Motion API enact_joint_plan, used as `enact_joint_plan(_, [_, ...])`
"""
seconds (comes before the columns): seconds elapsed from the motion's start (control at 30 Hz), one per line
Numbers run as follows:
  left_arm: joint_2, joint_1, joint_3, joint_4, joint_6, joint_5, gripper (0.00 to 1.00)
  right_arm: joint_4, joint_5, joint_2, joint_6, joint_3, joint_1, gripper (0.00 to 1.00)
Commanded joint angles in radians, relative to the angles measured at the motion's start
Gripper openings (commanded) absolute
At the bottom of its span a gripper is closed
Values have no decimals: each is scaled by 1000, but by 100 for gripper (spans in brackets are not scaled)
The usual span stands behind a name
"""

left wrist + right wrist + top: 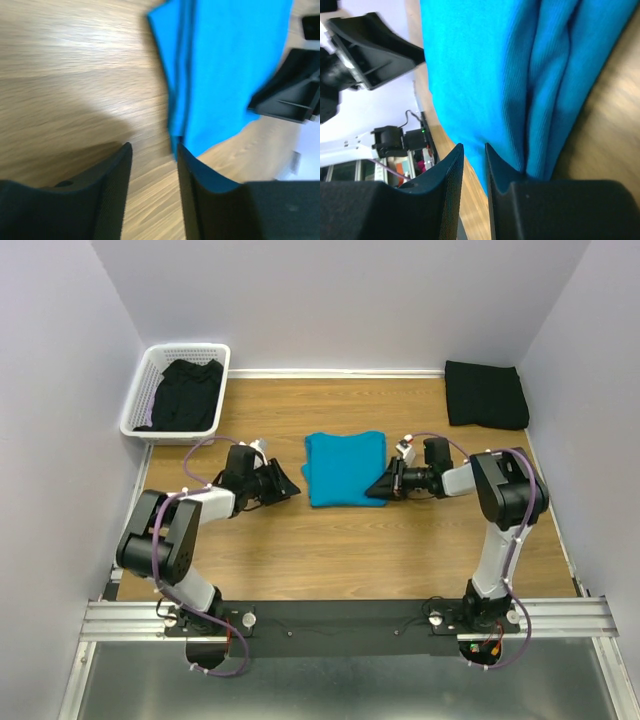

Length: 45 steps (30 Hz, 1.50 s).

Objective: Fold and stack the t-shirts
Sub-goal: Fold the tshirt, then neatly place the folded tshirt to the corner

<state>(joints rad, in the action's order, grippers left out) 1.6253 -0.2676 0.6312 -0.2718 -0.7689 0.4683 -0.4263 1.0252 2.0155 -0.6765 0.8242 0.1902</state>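
A bright teal-blue t-shirt (340,466) lies folded in the middle of the wooden table. My left gripper (293,488) sits low just off its left edge. In the left wrist view this gripper (152,150) is open, with bare wood between its fingers and the teal t-shirt (225,65) brushing the right fingertip. My right gripper (373,491) is at the shirt's near right corner. In the right wrist view this gripper (471,150) stands narrowly open. The teal folds (485,65) lie past and beside its fingers, none pinched. A folded black t-shirt (486,395) rests at the back right.
A white lattice basket (143,385) at the back left holds a crumpled black t-shirt (188,395). Grey walls close the table on three sides. The arms' mounting rail (340,618) runs along the near edge.
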Motion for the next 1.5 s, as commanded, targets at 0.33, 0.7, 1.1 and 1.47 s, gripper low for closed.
enact_joint_plan(0.33, [-183,-422,370,508,286,-678,61,657,-642,-518,252,73,-23,71])
enact_joint_plan(0.7, [238,-782,771,577,490,-904,57,839,-1139,-779,173,-29,-116,100])
enact_joint_plan(1.1, [513,-837,969,591,592,-924,55,839,-1088,-773,130,-71,-186,100])
enact_joint_plan(1.47, [571,-837,976,629,580,-941,48,822,-1064,-767,123,-77,-186,100])
